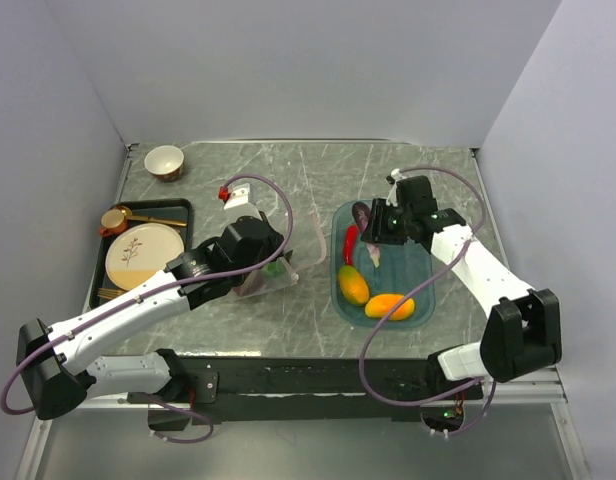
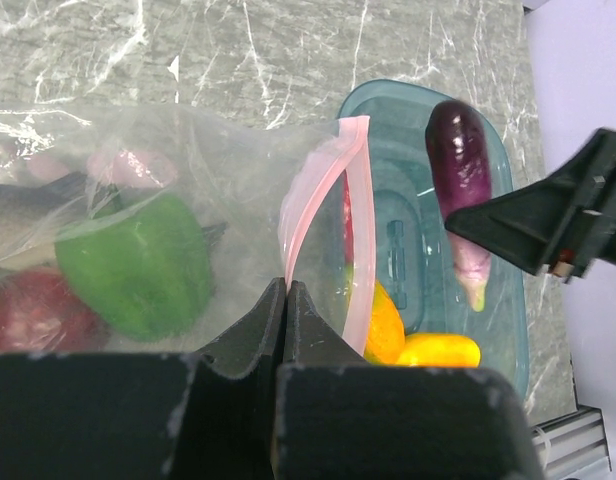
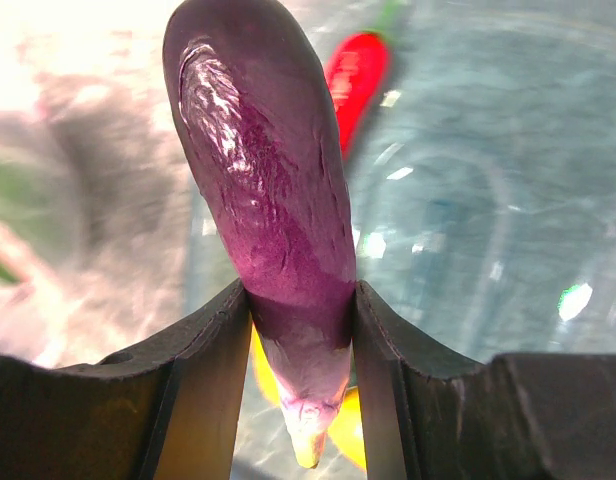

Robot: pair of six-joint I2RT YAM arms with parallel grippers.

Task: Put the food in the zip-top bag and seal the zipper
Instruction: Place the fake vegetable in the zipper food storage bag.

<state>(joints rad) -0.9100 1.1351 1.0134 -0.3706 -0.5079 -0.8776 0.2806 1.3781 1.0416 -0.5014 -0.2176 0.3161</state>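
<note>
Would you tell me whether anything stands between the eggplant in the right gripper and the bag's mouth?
Nothing visible does. The eggplant hangs in the right gripper above the teal tray; only the tray's low rim lies beneath the path to the zip-top bag, whose zipper the left gripper pinches, mouth open.

Bare tabletop (image 1: 316, 300) strip between zip-top bag (image 2: 238, 160) mouth and teal tray (image 1: 420, 262), left arm (image 1: 138, 300) overhanging bag, far tabletop open

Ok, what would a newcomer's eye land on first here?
The purple eggplant clamped in the right hand over the teal tray. Next, the left hand pinching the zip-top bag at its pink zipper, a green pepper inside. Two mangoes and a red chili lie in the tray.
</note>
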